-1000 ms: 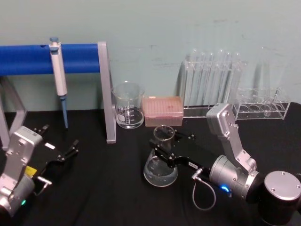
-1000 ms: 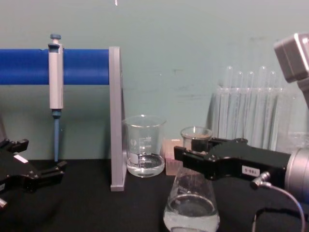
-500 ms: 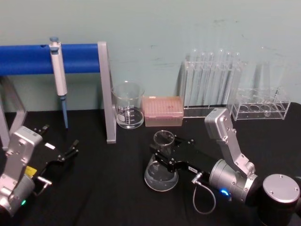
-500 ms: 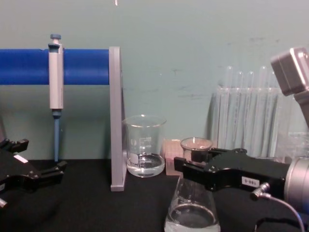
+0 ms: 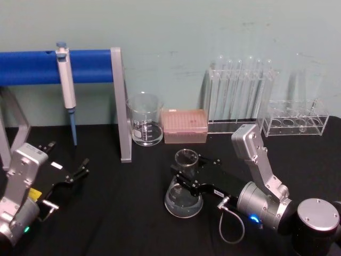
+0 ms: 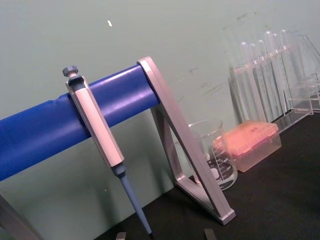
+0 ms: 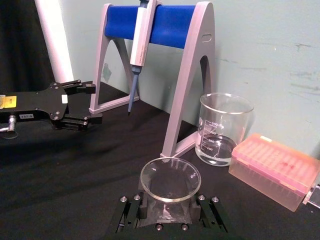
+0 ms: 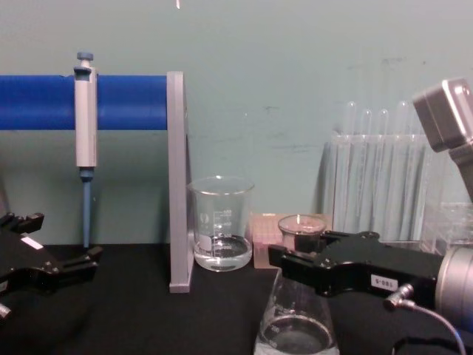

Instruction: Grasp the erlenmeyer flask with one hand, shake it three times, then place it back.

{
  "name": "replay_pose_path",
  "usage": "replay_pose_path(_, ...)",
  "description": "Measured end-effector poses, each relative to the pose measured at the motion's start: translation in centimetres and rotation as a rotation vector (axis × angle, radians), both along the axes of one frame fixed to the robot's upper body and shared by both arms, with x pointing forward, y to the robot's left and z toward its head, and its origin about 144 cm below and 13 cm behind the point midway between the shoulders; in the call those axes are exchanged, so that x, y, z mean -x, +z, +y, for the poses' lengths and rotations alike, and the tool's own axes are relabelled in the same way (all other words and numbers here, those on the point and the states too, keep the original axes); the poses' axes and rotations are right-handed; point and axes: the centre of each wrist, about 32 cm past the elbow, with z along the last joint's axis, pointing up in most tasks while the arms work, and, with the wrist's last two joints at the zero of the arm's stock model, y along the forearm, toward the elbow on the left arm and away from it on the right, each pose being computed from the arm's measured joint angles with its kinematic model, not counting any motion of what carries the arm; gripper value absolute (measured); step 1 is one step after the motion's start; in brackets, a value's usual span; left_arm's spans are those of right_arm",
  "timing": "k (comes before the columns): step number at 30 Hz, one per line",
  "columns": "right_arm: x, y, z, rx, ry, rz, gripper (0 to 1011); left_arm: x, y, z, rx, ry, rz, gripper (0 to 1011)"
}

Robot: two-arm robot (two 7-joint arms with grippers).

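Seen from the head: right hand clamped on the neck of the flask, mid-table in front of the pink box and the beaker. From the chest: black jaws closed around the flask just under its rim, liquid pooled in the wide base, bottom cut off by the frame edge, so contact with the table cannot be told there. From the right wrist: looking down into the round rim, jaw blocks pressed against both sides of the neck. Left gripper parked far left, fingers apart, holding nothing. Compared with a second ago: flask slightly lower in the chest view and shifted a little right and toward the robot in the head view, still upright.
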Motion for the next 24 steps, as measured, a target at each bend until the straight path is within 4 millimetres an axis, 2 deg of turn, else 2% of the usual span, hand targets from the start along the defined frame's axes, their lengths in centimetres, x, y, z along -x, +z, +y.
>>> replay_pose_path(24,-0.02,-0.12,-0.05,0.010,-0.003,0.006,457,0.00,0.00,0.00,0.000,0.000,0.000,1001)
